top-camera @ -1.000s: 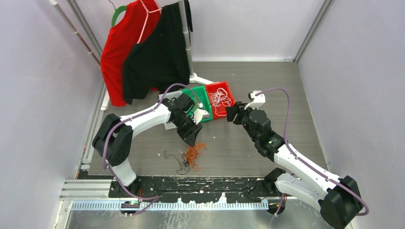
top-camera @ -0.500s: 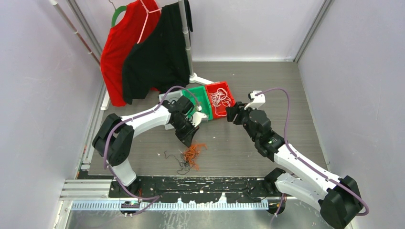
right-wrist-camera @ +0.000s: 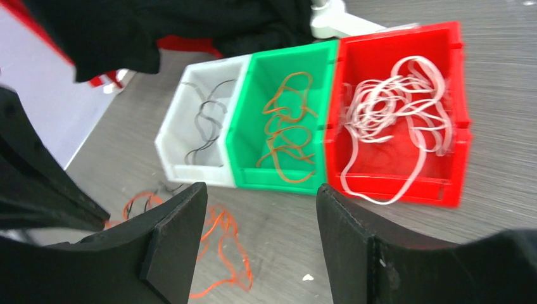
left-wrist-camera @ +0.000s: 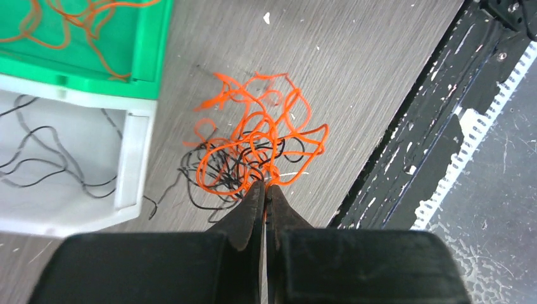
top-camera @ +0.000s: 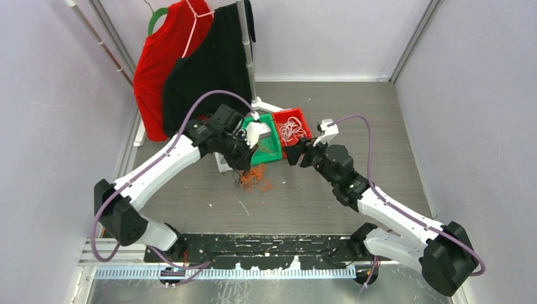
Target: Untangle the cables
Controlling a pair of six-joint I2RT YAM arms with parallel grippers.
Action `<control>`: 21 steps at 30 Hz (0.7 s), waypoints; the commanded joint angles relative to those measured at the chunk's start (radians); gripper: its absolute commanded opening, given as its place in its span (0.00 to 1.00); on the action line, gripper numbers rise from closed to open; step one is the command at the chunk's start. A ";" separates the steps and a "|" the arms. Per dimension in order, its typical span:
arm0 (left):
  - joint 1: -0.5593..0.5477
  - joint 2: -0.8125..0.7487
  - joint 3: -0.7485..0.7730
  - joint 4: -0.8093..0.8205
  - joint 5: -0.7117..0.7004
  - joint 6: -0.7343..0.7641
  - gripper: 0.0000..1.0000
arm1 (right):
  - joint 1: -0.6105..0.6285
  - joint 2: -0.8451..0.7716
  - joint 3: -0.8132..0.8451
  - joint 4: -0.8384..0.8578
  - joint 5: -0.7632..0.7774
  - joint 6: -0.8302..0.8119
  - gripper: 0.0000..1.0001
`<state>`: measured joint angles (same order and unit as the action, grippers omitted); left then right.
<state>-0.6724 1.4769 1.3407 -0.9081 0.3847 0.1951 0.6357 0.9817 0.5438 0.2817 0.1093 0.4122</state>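
Note:
The cables form a snarl of orange loops [left-wrist-camera: 253, 136] mixed with thin black strands [left-wrist-camera: 206, 183]. My left gripper [left-wrist-camera: 265, 187] is shut on an orange strand at the edge of the snarl nearest its tips. In the top view the snarl [top-camera: 255, 175] hangs just below the left gripper [top-camera: 246, 167], in front of the bins. My right gripper [right-wrist-camera: 259, 190] is open with nothing between its fingers, and orange loops [right-wrist-camera: 221, 234] hang ahead of it from my left gripper. In the top view the right gripper [top-camera: 292, 155] is just right of the snarl.
Three bins stand in a row: a white bin [right-wrist-camera: 174, 145] with black wires, a green bin [right-wrist-camera: 244, 158] with orange wires, and a red bin [right-wrist-camera: 459, 120] with white wires. A rack with red and black shirts [top-camera: 190, 69] stands behind them. The black table edge strip [left-wrist-camera: 437, 139] lies to the near side.
My left gripper closed on the snarl and lifted it in front of the bins. My right gripper shifted left and opened wider.

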 commanded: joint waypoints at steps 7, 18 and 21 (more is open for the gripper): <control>-0.002 -0.107 0.079 -0.114 -0.056 -0.013 0.00 | 0.216 0.004 0.033 0.165 -0.091 -0.107 0.75; -0.002 -0.116 0.086 -0.104 -0.003 -0.103 0.00 | 0.439 0.109 0.034 0.285 0.108 -0.245 0.76; -0.002 -0.121 0.087 -0.100 0.021 -0.136 0.00 | 0.446 0.174 0.044 0.338 0.170 -0.268 0.75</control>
<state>-0.6724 1.3979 1.3888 -1.0153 0.3511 0.1200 1.0733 1.0996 0.5453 0.4847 0.1581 0.2073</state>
